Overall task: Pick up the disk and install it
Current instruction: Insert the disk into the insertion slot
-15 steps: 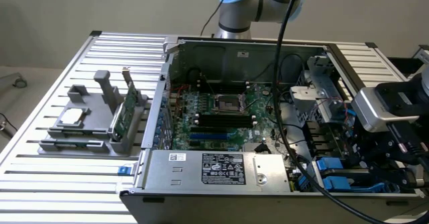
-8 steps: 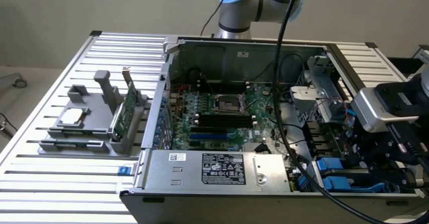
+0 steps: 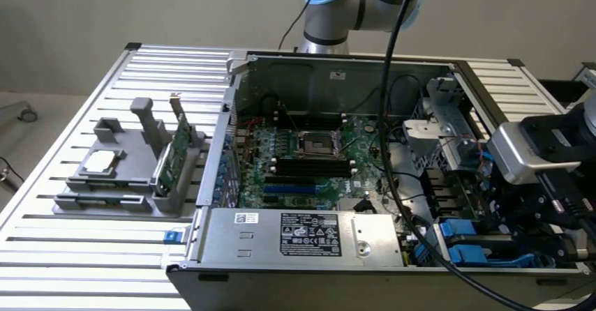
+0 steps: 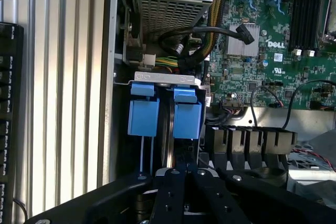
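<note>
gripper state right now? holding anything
gripper: shut, fingertips right at the two blue carriers; whether it grips one cannot be told

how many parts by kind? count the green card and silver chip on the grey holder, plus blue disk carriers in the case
green circuit card: 1
silver chip: 1
blue disk carriers: 2
total: 4
</note>
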`<control>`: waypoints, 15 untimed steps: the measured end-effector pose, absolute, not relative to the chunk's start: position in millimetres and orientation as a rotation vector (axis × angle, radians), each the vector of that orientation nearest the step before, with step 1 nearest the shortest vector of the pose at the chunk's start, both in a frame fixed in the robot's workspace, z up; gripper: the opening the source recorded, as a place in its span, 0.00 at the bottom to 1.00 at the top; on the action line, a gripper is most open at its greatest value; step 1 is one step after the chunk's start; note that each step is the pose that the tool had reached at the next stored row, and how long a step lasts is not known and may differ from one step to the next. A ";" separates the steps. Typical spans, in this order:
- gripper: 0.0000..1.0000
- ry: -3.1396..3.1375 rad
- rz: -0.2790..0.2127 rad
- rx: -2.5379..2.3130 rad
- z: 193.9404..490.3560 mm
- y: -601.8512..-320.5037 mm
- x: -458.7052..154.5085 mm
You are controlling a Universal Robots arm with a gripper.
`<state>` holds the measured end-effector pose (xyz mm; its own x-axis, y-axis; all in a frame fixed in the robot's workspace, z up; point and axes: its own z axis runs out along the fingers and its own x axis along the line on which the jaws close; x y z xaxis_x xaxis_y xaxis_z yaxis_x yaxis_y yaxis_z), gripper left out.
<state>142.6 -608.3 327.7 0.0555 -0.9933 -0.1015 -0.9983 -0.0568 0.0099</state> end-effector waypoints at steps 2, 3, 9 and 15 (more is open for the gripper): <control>0.11 2.113 0.125 -2.236 327.4 -608.3 142.5; 0.11 2.113 0.125 -2.236 327.4 -608.3 142.5; 0.11 2.116 0.131 -2.238 344.9 -608.3 142.6; 0.11 2.116 0.131 -2.238 366.1 -608.3 142.6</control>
<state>142.6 -608.3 366.1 0.0550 -0.9933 -0.1018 -0.9983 -0.0569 0.0159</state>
